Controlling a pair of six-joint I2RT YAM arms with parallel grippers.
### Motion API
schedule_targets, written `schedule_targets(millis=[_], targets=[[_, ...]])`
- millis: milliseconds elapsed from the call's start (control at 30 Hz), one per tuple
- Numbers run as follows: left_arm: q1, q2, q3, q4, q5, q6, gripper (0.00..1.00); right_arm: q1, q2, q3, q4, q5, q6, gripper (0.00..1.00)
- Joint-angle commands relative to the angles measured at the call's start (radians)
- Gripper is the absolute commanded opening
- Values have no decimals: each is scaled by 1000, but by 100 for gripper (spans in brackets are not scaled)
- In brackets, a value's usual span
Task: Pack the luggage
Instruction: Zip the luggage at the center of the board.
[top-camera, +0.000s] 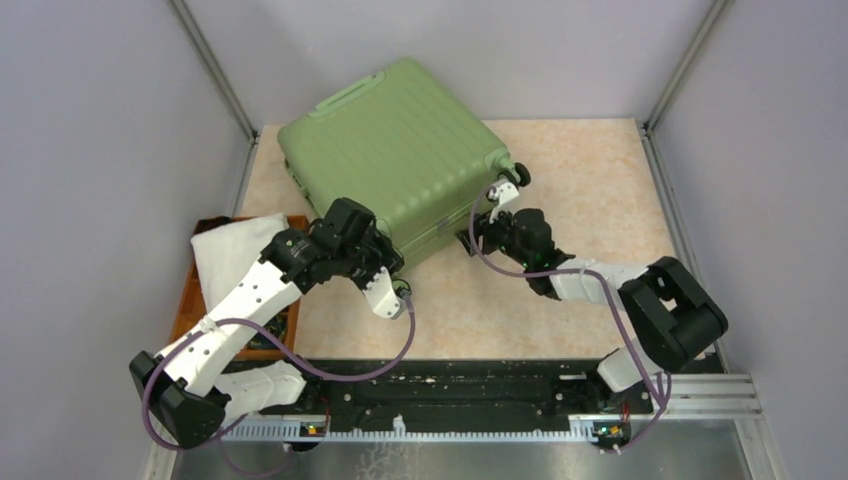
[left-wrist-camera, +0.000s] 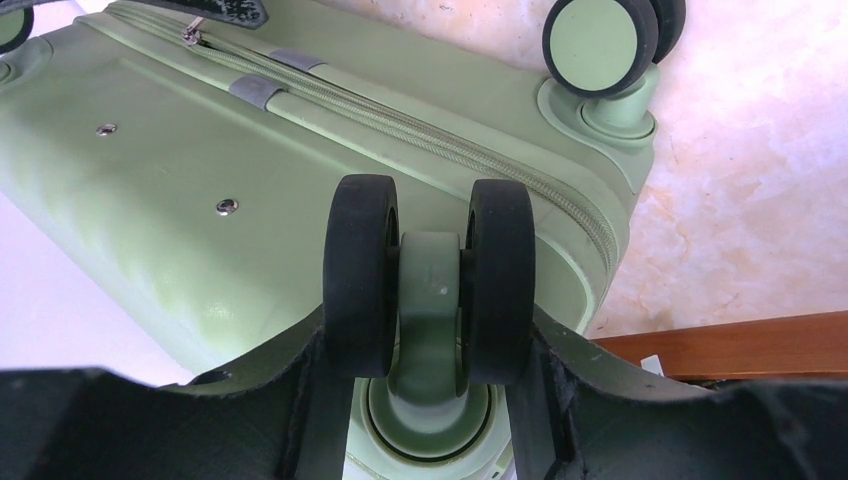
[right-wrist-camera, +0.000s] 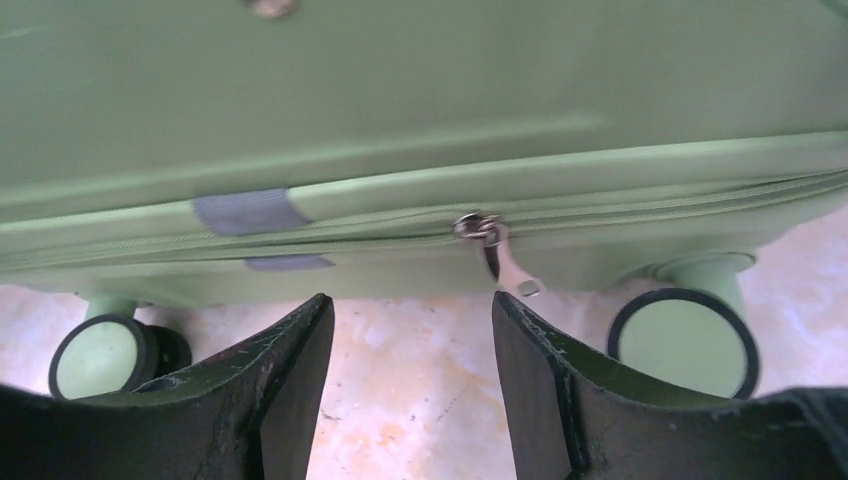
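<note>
The luggage (top-camera: 400, 150), a light-green ribbed hard-shell suitcase, lies flat and zipped closed at the back middle of the table. My left gripper (top-camera: 395, 268) is at its near corner. In the left wrist view this gripper (left-wrist-camera: 430, 340) is shut on a black twin wheel (left-wrist-camera: 360, 270), one finger against each outer side. My right gripper (top-camera: 472, 238) faces the suitcase's near right side. In the right wrist view it (right-wrist-camera: 412, 310) stands open over bare table, and the silver zipper pull (right-wrist-camera: 500, 262) hangs just above its right fingertip, apart from it.
An orange-brown tray (top-camera: 185, 310) with a folded white cloth (top-camera: 235, 255) sits at the left, beside the left arm. Grey walls with metal posts close in the table on three sides. Other suitcase wheels (right-wrist-camera: 685, 345) (right-wrist-camera: 100, 355) flank the right gripper.
</note>
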Motion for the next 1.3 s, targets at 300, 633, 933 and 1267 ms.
schedule_targets(millis=[300,633,933,1267], targets=[[-32,-25,42,48,39,-11,40,61,-19,-242,487,223,-28,60],[-43,-27,36,46,28,-41,41,77,-3,-202,518,275,-89,57],[-49,-31,33,52,27,-46,41,79,89,-76,466,269,-157,52],[-52,-34,27,58,21,-41,40,77,39,-123,415,208,-172,54]])
